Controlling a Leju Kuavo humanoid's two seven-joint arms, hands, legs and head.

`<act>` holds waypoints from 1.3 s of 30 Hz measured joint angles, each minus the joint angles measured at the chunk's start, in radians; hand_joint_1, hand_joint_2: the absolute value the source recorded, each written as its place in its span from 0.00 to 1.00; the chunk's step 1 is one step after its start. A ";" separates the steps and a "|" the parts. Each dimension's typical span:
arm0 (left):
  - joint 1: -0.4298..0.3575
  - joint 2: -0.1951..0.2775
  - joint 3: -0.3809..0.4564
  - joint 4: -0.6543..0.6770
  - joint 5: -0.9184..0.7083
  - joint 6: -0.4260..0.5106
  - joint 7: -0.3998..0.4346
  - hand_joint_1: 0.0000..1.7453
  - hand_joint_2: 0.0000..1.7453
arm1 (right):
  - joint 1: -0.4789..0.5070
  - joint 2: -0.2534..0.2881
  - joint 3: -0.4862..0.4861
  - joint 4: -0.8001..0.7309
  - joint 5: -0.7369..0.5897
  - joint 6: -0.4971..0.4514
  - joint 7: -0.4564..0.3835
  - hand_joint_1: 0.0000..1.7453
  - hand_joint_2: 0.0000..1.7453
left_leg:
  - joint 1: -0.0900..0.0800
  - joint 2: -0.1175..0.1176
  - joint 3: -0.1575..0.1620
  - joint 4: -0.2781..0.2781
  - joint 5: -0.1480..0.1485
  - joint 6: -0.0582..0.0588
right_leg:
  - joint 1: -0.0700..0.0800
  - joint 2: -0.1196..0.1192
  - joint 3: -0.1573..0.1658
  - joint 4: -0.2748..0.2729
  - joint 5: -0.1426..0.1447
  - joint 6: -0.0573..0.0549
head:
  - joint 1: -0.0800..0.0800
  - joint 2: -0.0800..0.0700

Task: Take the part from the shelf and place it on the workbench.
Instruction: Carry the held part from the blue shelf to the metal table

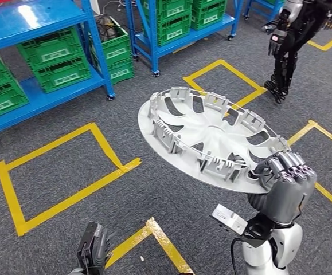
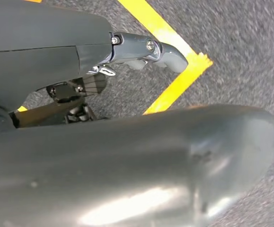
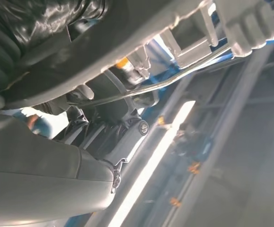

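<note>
From the head view I have the right hand [image 1: 285,180] raised at about four o'clock, its fingers wrapped over the near rim of the part [image 1: 207,137], a pale grey wheel cover carried roughly flat, ribbed side up, above the grey carpet floor [image 1: 164,177]. In the right wrist view the part's rim [image 3: 207,28] runs just past the right hand [image 3: 103,90]; the picture is blurred, so I can't make out the exact finger placement there.

My left hand [image 1: 94,249] hangs low at about seven o'clock, holding nothing; from the left wrist view [image 2: 142,49] the fingers look fairly straight, though I can't tell how far apart they are.

Yellow tape lines [image 1: 64,172] mark boxes on the floor. Blue shelves [image 1: 47,23] with green crates [image 1: 55,63] sit around ten to twelve o'clock, well apart from the part. Another robot [image 1: 289,40] stands at about one o'clock.
</note>
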 joint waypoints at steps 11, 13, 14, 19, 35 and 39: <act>-0.010 0.001 0.003 0.001 -0.019 0.003 0.014 0.00 0.00 | 0.000 0.000 -0.025 -0.057 0.025 0.000 0.000 1.00 1.00 | -0.004 -0.004 -0.039 0.123 -0.091 -0.039 | 0.007 -0.012 0.138 -0.253 0.090 -0.058 | -0.008 0.000; -0.006 0.002 0.004 0.003 -0.022 0.003 0.015 0.00 0.00 | 0.000 0.000 -0.032 -0.064 0.027 0.000 0.000 1.00 1.00 | -0.003 -0.034 -0.097 0.255 -0.146 -0.040 | 0.008 0.016 0.137 -0.253 0.092 -0.064 | -0.010 0.000; -0.004 0.002 0.004 0.004 -0.024 0.003 0.016 0.00 0.00 | 0.000 0.000 -0.035 -0.067 0.028 0.000 0.000 1.00 1.00 | -0.004 -0.038 -0.116 0.292 -0.151 -0.039 | 0.009 0.031 0.137 -0.252 0.092 -0.064 | -0.010 0.000; -0.010 0.004 0.005 0.006 -0.028 0.003 0.017 0.00 0.00 | -0.002 0.001 -0.053 -0.084 0.028 0.000 0.000 1.00 1.00 | -0.001 -0.111 -0.029 0.077 -0.011 -0.016 | 0.011 0.102 0.135 -0.249 0.097 -0.058 | -0.009 0.000; -0.026 -0.014 0.009 0.007 -0.036 0.000 0.030 0.00 0.00 | -0.006 0.001 -0.085 -0.109 0.020 0.000 0.000 1.00 1.00 | -0.005 0.043 -0.002 0.007 -0.011 -0.019 | 0.005 -0.067 0.128 -0.235 0.085 -0.009 | 0.000 0.000; -0.030 -0.015 0.009 0.006 -0.036 0.000 0.031 0.00 0.00 | -0.006 0.001 -0.091 -0.111 0.020 0.000 0.000 1.00 1.00 | -0.007 0.063 0.003 0.011 -0.021 -0.035 | 0.008 -0.035 0.132 -0.248 0.087 -0.039 | -0.002 0.000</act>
